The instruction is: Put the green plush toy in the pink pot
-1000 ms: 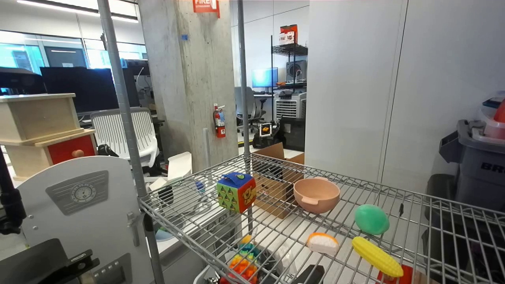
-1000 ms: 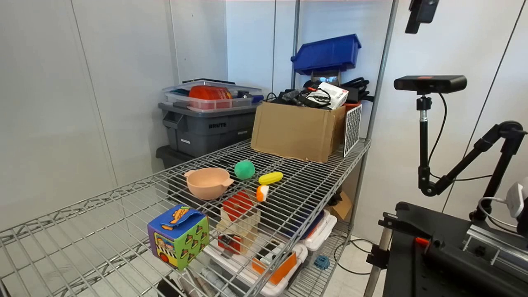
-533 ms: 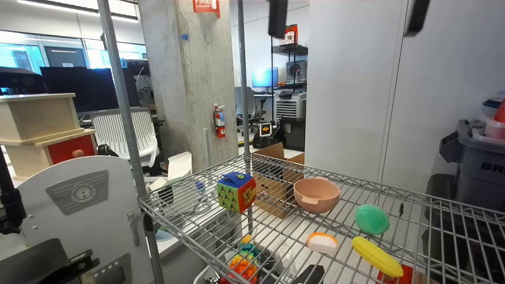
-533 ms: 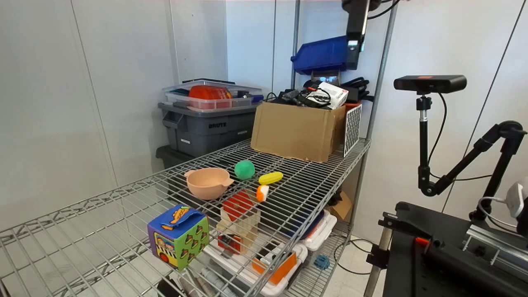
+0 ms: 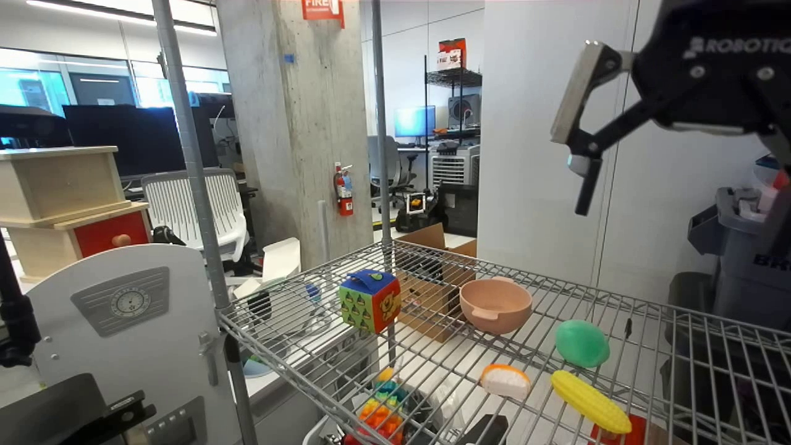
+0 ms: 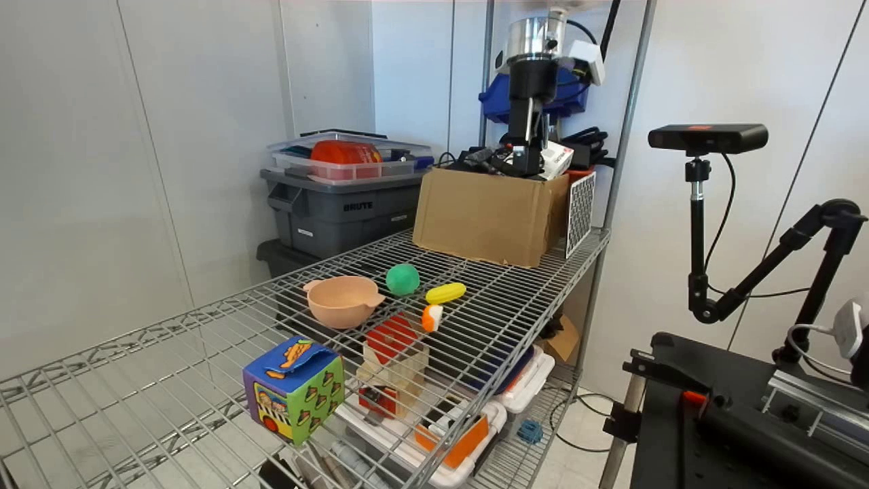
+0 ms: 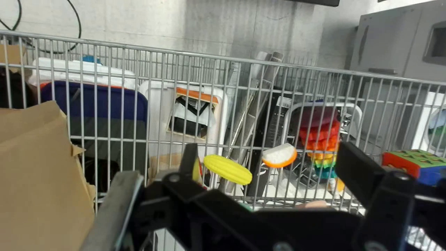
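Observation:
The green plush toy (image 5: pixel 582 343) lies on the wire shelf, also visible in an exterior view (image 6: pixel 402 280). The pink pot (image 5: pixel 496 307) stands upright beside it, apart from it, and shows in an exterior view (image 6: pixel 343 303); its inside looks empty. In the wrist view only slivers of the green toy (image 7: pixel 246 206) and the pot (image 7: pixel 312 204) show, the rest hidden behind my gripper. My gripper (image 7: pixel 267 153) is open, with nothing between its fingers. It hangs well above the shelf, in front of the cardboard box in an exterior view (image 6: pixel 527 166).
A yellow corn toy (image 5: pixel 591 402) and an orange-and-white toy (image 5: pixel 505 381) lie near the green toy. A multicoloured cube (image 5: pixel 370 301) sits farther along the wire shelf (image 6: pixel 170 380). A large cardboard box (image 6: pixel 482 216) stands at the shelf's end. Shelf posts (image 5: pixel 194 167) rise at the corners.
My gripper has come down into both exterior views from above, moving toward the shelf and staying open. The toys and the pot have not moved.

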Action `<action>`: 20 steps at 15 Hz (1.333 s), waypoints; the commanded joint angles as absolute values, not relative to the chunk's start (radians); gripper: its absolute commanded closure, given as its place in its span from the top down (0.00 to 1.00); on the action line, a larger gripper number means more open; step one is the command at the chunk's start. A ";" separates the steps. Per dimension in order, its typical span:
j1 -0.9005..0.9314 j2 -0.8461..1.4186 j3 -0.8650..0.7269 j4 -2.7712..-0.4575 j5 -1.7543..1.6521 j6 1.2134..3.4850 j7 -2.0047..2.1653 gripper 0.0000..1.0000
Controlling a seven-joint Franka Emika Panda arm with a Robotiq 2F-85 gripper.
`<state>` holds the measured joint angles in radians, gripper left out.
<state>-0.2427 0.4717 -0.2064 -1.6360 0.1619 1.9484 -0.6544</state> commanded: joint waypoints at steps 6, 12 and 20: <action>-0.338 0.803 -0.072 -1.309 0.144 1.910 -0.657 1.00; -0.308 1.035 -0.016 -1.042 0.115 1.895 -0.623 1.00; -0.238 1.277 -0.004 -0.670 0.124 1.868 -0.554 1.00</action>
<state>-0.2523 1.1643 -0.0013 -0.8667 0.1357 1.9133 -0.5803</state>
